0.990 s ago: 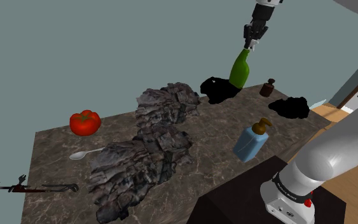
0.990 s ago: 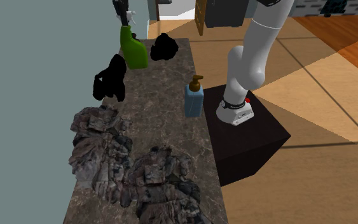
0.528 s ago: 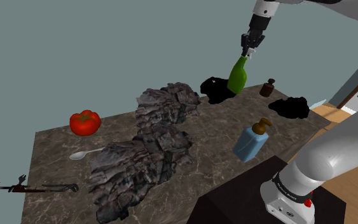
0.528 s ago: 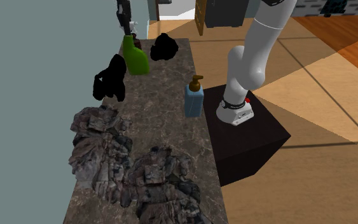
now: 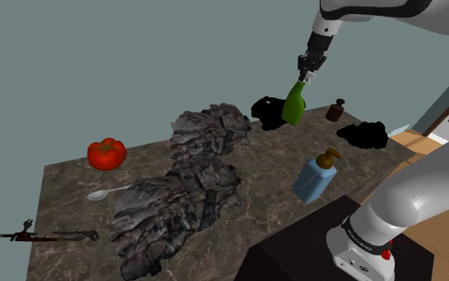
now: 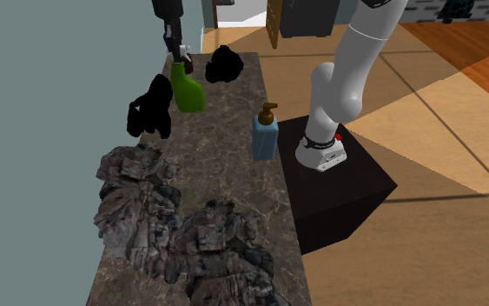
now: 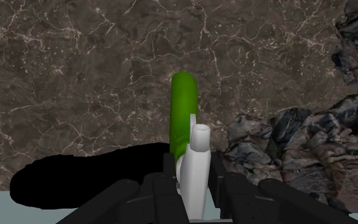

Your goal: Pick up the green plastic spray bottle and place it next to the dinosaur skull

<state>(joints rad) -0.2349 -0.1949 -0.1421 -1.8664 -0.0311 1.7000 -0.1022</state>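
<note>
The green spray bottle (image 5: pixel 293 104) with a white spray head hangs tilted over the far end of the marble table (image 5: pixel 262 209). My gripper (image 5: pixel 304 70) is shut on its head from above. From the second exterior view, the bottle (image 6: pixel 186 88) hangs under the gripper (image 6: pixel 175 52), beside a black object (image 6: pixel 151 106). In the wrist view the fingers clasp the white head (image 7: pixel 195 164), and the green body (image 7: pixel 183 108) points away from the gripper (image 7: pixel 194 183). The dinosaur skull (image 5: pixel 187 187) is a long grey rocky mass along the table's middle, also visible as the skull (image 6: pixel 173 228) and the skull (image 7: pixel 304 147).
A black object (image 5: pixel 272 112) lies just behind the bottle; another (image 5: pixel 366 134) sits at the shoulder view's right, by a small brown bottle (image 5: pixel 336 110). A blue soap dispenser (image 5: pixel 317 176) stands near the front edge. A tomato (image 5: pixel 106 153), spoon (image 5: pixel 107 192) and tool (image 5: pixel 39 236) lie left.
The gripper has carried the bottle down and toward the shoulder view's left, closer to the skull, and the bottle has tilted more.
</note>
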